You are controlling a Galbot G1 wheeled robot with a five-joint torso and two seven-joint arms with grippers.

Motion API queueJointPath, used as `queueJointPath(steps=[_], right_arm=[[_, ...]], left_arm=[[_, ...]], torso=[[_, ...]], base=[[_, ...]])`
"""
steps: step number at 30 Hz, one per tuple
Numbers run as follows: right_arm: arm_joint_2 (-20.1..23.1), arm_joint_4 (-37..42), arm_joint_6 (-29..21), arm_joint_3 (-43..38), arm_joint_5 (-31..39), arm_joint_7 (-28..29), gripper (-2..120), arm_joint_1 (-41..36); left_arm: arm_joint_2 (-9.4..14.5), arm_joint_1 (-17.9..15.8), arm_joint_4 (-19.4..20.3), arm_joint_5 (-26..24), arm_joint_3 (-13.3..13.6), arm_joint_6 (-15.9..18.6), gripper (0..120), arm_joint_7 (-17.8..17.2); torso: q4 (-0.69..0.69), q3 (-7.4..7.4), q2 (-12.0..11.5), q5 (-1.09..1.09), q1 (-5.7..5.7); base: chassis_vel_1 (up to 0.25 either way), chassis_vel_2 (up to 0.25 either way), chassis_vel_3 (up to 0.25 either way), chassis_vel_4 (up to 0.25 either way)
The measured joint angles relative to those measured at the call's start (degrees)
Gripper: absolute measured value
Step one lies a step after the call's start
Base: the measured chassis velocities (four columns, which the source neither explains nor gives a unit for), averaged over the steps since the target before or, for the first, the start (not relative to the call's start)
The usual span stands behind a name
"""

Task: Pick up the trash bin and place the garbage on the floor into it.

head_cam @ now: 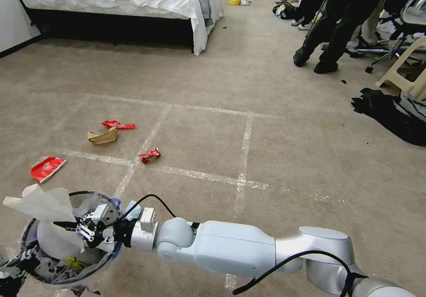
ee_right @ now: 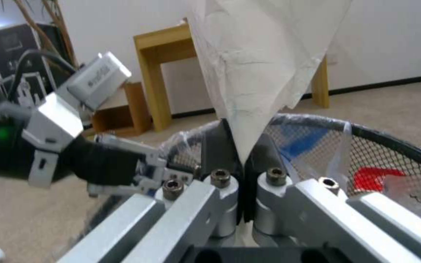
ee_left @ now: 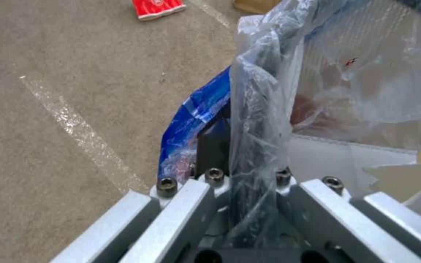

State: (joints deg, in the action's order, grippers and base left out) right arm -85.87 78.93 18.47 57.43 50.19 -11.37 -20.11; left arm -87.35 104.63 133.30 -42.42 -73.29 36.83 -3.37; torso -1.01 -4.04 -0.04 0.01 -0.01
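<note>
The trash bin (head_cam: 53, 270) hangs at the lower left of the head view, lined with crinkled clear plastic and holding litter. My left gripper (ee_left: 247, 157) is shut on its black rim (ee_right: 366, 131) and liner; the right wrist view shows that gripper (ee_right: 171, 170) at the rim. My right gripper (head_cam: 84, 231) reaches over the bin's mouth, shut on a sheet of white paper (ee_right: 259, 73) that stands up above it (head_cam: 42, 204). On the floor (head_cam: 284, 155) beyond lie a red wrapper (head_cam: 117, 124), brown paper (head_cam: 103, 136), a crushed red can (head_cam: 149, 155) and a red-and-white packet (head_cam: 46, 168).
A bed (head_cam: 133, 4) with white sheets stands at the back left. People's legs (head_cam: 328, 35) and a pale stool (head_cam: 410, 66) are at the back right, with dark clothes (head_cam: 395, 115) heaped on the carpet in front of them. Tape lines cross the open carpet.
</note>
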Motion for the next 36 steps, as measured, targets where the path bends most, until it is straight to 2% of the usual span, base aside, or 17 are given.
queueJointPath(steps=[11, 13, 14, 15, 16, 17, 19, 21, 24, 26, 28, 29, 30, 32, 36], right_arm=[[1.1, 0.2, -0.2, 0.3, -2.1, 0.4, 2, 0.0], [1.0, 0.1, -0.3, 0.3, -2.3, 0.4, 12, 0.0], [1.0, 0.1, -0.3, 0.3, -2.3, 0.4, 12, 0.0], [0.8, -0.2, -0.3, 0.4, -2.5, 0.5, 18, 0.0], [0.8, -0.2, -0.3, 0.4, -2.5, 0.5, 18, 0.0], [0.6, -0.4, -0.3, 0.4, -2.6, 0.5, 25, 0.0], [0.5, -0.5, -0.3, 0.5, -2.7, 0.5, 28, 0.0], [0.3, -0.7, -0.3, 0.5, -2.9, 0.5, 41, 0.0], [0.3, -0.7, -0.3, 0.5, -2.9, 0.5, 44, 0.0], [0.6, -0.7, -0.2, 0.4, -3.2, 0.5, 58, -0.2], [0.7, -0.7, -0.2, 0.4, -3.2, 0.4, 61, -0.2], [1.0, -0.7, -0.1, 0.2, -3.4, 0.4, 70, -0.4], [1.0, -0.7, -0.1, 0.2, -3.4, 0.4, 70, -0.4], [1.4, -0.6, 0.1, 0.0, -3.6, 0.4, 81, -0.7], [1.6, -0.4, 0.3, -1.0, -3.9, 0.4, 84, -1.1]], left_arm=[[0.3, 0.0, -0.1, -0.2, 0.0, 0.0, 1, -0.1], [0.3, -0.1, -0.2, -0.2, 0.0, 0.0, 1, -0.1], [0.3, -0.1, -0.2, -0.2, 0.0, 0.0, 1, -0.1], [0.3, -0.1, -0.2, -0.2, 0.0, 0.0, 1, -0.1], [0.3, -0.1, -0.2, -0.2, 0.0, 0.0, 1, -0.1], [0.3, -0.1, -0.3, -0.2, 0.0, 0.0, 1, -0.1], [0.3, -0.1, -0.4, -0.2, 0.0, 0.0, 1, -0.1], [0.3, -0.1, -0.5, -0.2, -0.1, 0.0, 1, -0.1], [0.3, -0.1, -0.5, -0.2, -0.1, 0.0, 1, -0.1], [0.4, -0.2, -0.8, -0.2, -0.2, 0.0, 1, -0.1], [0.5, -0.2, -0.9, -0.2, -0.2, 0.0, 1, -0.1], [0.5, -0.3, -1.0, -0.2, -0.2, 0.0, 1, -0.1], [0.5, -0.3, -1.0, -0.2, -0.2, 0.0, 1, -0.1], [0.6, -0.5, -1.1, -0.2, -0.2, 0.0, 1, -0.1], [0.7, -0.5, -1.2, -0.1, -0.1, 0.0, 1, -0.1]], torso=[[0.0, 0.0, 0.0, 0.0, 0.0], [0.0, 0.01, 0.0, 0.0, 0.0], [0.0, 0.01, 0.0, 0.0, 0.0], [0.0, 0.01, 0.0, 0.0, 0.0], [0.0, 0.01, 0.0, 0.0, 0.0], [0.0, 0.01, 0.0, 0.0, 0.0], [0.0, 0.01, 0.0, 0.0, 0.0], [0.0, 0.01, 0.0, 0.0, 0.0], [0.0, 0.01, 0.0, 0.0, 0.0], [0.0, 0.01, 0.0, 0.0, 0.0], [0.0, 0.01, 0.0, 0.0, 0.0], [0.0, 0.01, 0.0, 0.0, 0.0], [0.0, 0.01, 0.0, 0.0, 0.0], [0.0, 0.01, 0.0, 0.0, 0.0], [0.0, 0.01, 0.0, 0.01, 0.0]], base=[[0.0, 0.0, 0.0, 0.0], [0.0, 0.0, 0.0, 0.0], [0.0, 0.0, 0.0, 0.0], [0.0, 0.0, 0.0, 0.0], [0.0, 0.0, 0.0, 0.0], [0.0, 0.0, 0.0, 0.0], [0.0, 0.0, 0.0, 0.0], [0.0, 0.0, 0.0, 0.0], [0.0, 0.0, 0.0, 0.0], [0.0, 0.0, 0.0, 0.0], [0.0, 0.0, 0.0, 0.0], [0.0, 0.0, 0.0, 0.0], [0.0, 0.0, 0.0, 0.0], [0.0, 0.0, 0.0, 0.0], [0.0, 0.0, 0.0, 0.0]])
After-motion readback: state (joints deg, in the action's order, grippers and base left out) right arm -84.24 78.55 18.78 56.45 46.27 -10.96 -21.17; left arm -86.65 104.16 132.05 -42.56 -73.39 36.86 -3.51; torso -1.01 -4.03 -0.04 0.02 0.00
